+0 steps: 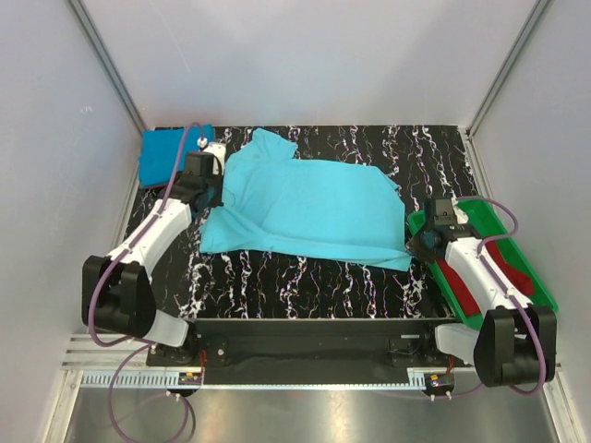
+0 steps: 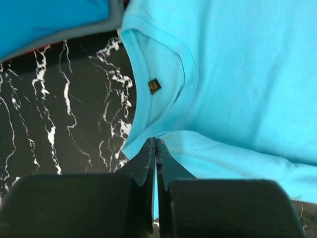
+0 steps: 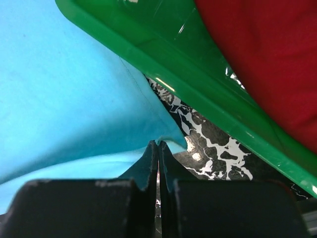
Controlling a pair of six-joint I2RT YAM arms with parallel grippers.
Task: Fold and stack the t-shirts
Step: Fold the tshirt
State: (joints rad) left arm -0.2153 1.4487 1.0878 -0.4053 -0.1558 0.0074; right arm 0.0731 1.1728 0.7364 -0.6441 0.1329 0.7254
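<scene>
A light turquoise t-shirt (image 1: 305,203) lies spread over the middle of the black marbled table. My left gripper (image 1: 214,191) is at its left edge, shut on a fold of the cloth just below the collar (image 2: 163,74). My right gripper (image 1: 413,242) is shut on the shirt's near right corner (image 3: 171,139), next to the green tray. A deeper blue t-shirt (image 1: 166,152) lies folded at the back left, with a grey edge (image 2: 74,34) showing under it. Dark red t-shirts (image 1: 508,263) lie in the tray.
The green plastic tray (image 1: 480,219) stands at the table's right edge, its rim (image 3: 198,84) close to my right fingers. White walls and metal posts close in the back and both sides. The table's black frame runs along the near edge.
</scene>
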